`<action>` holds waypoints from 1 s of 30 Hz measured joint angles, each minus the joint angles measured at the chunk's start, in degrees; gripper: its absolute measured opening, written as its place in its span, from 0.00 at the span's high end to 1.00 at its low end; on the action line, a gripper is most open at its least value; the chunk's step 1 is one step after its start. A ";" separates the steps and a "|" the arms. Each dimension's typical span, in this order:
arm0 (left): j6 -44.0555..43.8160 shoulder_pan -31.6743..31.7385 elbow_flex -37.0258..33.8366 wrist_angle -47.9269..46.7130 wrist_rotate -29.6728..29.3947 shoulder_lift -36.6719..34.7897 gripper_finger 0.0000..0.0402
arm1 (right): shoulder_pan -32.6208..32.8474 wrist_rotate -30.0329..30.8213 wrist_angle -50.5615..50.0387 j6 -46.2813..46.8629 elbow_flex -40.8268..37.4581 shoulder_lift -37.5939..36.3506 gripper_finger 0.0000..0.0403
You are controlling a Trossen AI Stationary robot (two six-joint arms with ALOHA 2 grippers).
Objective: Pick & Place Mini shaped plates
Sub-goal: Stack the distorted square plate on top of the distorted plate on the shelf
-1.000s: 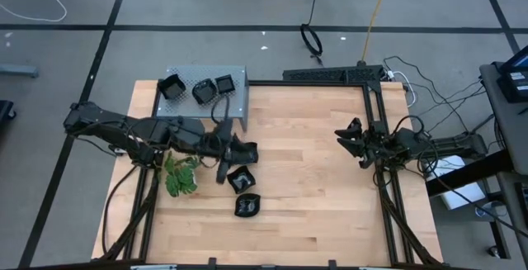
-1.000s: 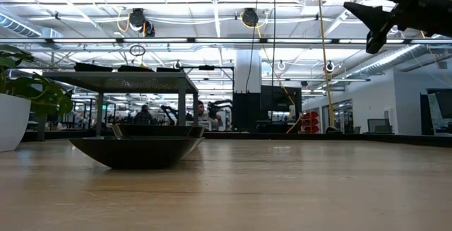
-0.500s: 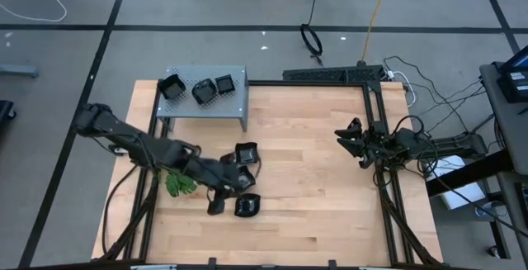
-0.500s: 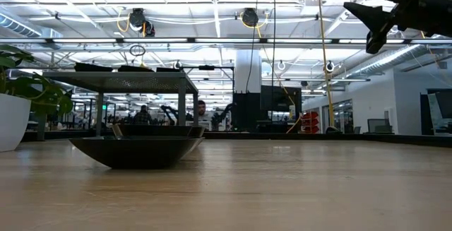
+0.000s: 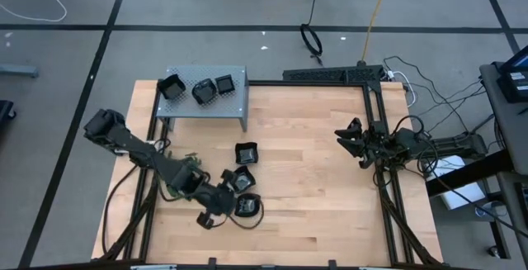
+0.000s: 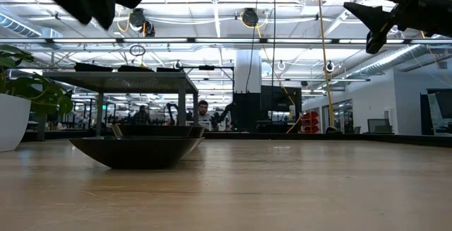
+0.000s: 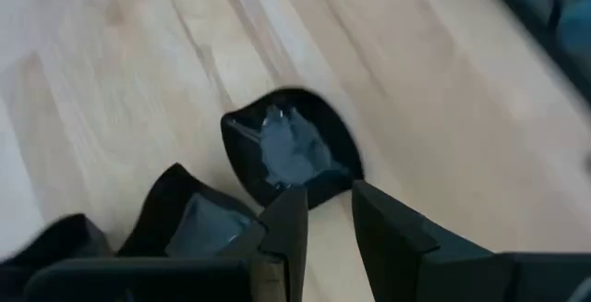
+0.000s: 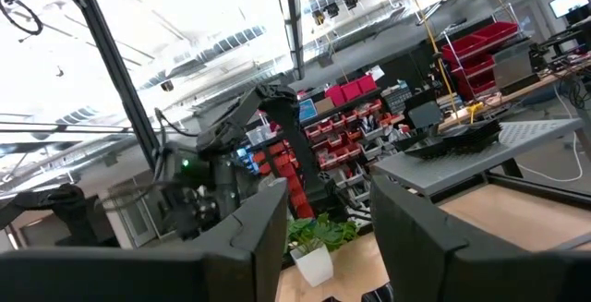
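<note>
Three black mini shaped plates lie on the wooden table: one nearest the front edge [image 5: 247,207], one in the middle [image 5: 240,179] and a square one [image 5: 246,152]. Three more sit on the grey perforated shelf [image 5: 235,97]. My left gripper [image 5: 228,207] slants down beside the nearest plate [image 7: 291,150], open by a narrow gap [image 7: 329,217] with nothing between its fingers. The middle plate [image 7: 189,221] shows beside it. My right gripper [image 5: 356,142] waits raised at the table's right side, open [image 8: 328,223]. In the low view the nearest plate [image 6: 138,150] rests on its underside.
A green leafy plant [image 5: 176,181] in a white pot [image 6: 13,121] stands at the table's left, partly under my left arm. The shelf stands on legs at the far left corner. Bare wood [image 5: 322,204] stretches between the plates and my right arm.
My left gripper has swung from near the shelf toward the table's near edge and come down, tipping from nearly level to slanting down and rolling. It now hovers by the nearest plate. The square plate, covered by the arm before, now shows. The plates have not moved.
</note>
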 joint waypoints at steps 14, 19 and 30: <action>19.32 -0.54 -0.07 -3.24 -6.09 8.27 0.76 | 0.00 -0.02 -0.07 0.00 0.00 0.00 0.64; 21.72 0.29 -0.07 -4.54 -9.69 10.14 0.66 | 0.00 -0.02 -0.07 0.00 0.00 0.01 0.64; 24.29 4.39 -0.04 -5.29 -11.96 15.97 0.48 | 0.00 0.00 -0.12 0.00 0.00 0.02 0.64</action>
